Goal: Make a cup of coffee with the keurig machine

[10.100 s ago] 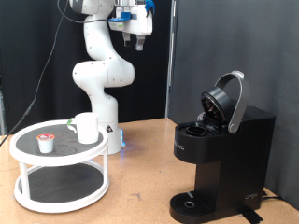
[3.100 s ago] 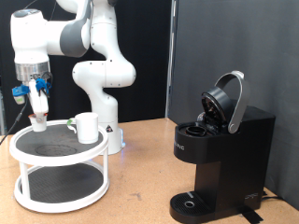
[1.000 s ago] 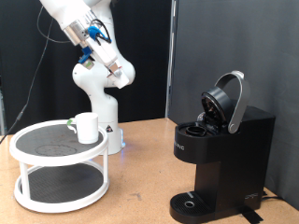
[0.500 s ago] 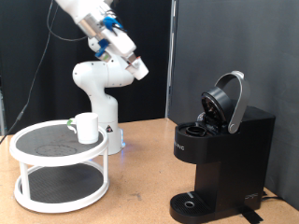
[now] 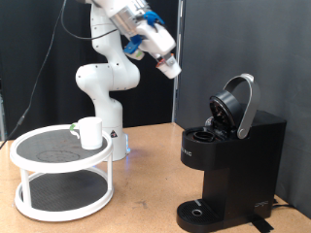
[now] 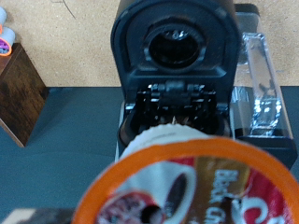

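Observation:
My gripper [image 5: 169, 67] is high in the air between the robot's base and the keurig machine [image 5: 233, 146], and is shut on a small white coffee pod [image 5: 172, 70]. In the wrist view the pod [image 6: 196, 182], with an orange-red rim and printed lid, fills the near part of the picture. The black machine [image 6: 177, 56] lies beyond it with its lid raised and its pod chamber [image 6: 174, 107] open. The white cup [image 5: 89, 132] stands on the top tier of a round white stand [image 5: 29, 148] at the exterior view's left, far from the gripper.
The stand has two tiers. The machine's clear water tank [image 6: 262, 93] sits at its side. A brown box [image 6: 19, 89] and two more small pods [image 6: 5, 42] show at the edge of the wrist view. A dark curtain hangs behind.
The gripper took the pod off the stand and has swung up and towards the exterior view's right, closer to the open machine. The cup and the machine have not moved.

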`<control>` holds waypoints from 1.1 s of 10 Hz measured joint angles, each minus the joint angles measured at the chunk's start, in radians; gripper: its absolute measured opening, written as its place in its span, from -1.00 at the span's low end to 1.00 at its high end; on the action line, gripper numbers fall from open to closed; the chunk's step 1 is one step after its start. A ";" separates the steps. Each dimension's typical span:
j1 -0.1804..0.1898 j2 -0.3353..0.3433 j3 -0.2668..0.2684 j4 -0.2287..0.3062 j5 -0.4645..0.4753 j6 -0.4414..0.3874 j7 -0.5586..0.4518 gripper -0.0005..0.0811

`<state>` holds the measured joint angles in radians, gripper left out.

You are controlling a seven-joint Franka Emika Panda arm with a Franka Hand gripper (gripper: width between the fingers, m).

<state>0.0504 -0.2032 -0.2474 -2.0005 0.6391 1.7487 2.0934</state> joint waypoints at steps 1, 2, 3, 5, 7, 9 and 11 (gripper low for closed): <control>0.007 0.014 0.016 0.019 0.000 0.011 0.014 -0.06; 0.010 0.025 0.033 0.029 0.000 0.026 0.025 -0.06; 0.011 0.029 0.040 0.032 0.000 0.034 0.030 -0.06; 0.011 0.029 0.041 0.030 0.000 0.032 0.020 -0.06; 0.012 0.036 0.059 0.030 -0.026 0.020 0.023 -0.06; 0.014 0.053 0.091 0.023 -0.052 0.027 0.037 -0.06; 0.016 0.058 0.122 0.003 -0.074 0.050 0.043 -0.06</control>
<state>0.0661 -0.1447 -0.1257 -1.9973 0.5646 1.7986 2.1364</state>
